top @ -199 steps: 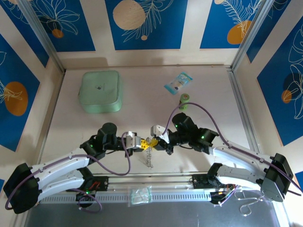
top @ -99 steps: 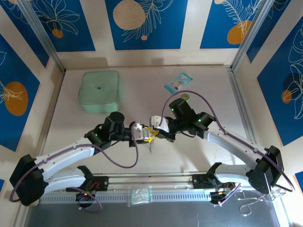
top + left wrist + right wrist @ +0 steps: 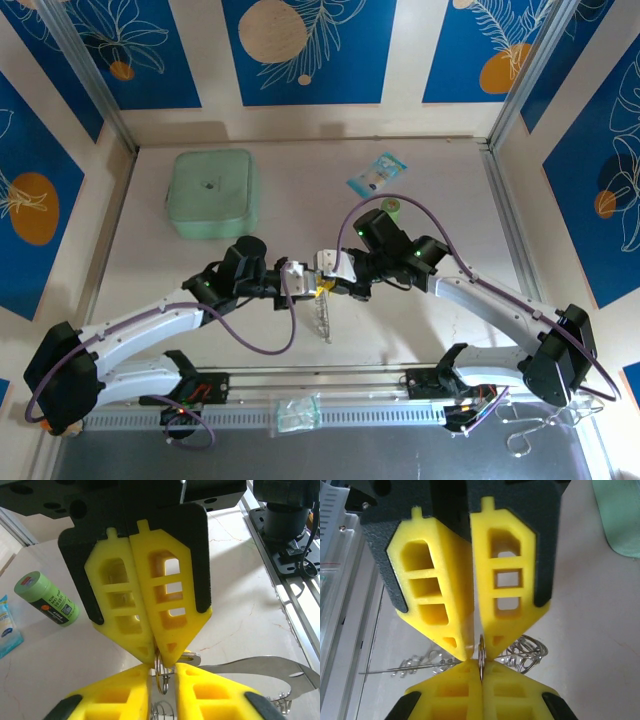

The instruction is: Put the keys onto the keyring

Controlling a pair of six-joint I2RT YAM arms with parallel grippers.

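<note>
Where the pale, marbled worktop (image 3: 300, 220) sits boxed in by blue leaf-patterned wall panels (image 3: 340, 60), the keyring (image 3: 322, 318) hangs near its middle. Beyond the keyring to the left stands a mint-green box (image 3: 212, 193). Beyond it to the right lie a packet (image 3: 377, 175) and a green cylinder (image 3: 392, 207), which the right arm (image 3: 480, 300) partly hides. At the keyring's top, left claw (image 3: 477, 656) and right claw (image 3: 159, 659) meet tip to tip, the right pinching its small ring (image 3: 161, 675), the left still closing on it.
</note>
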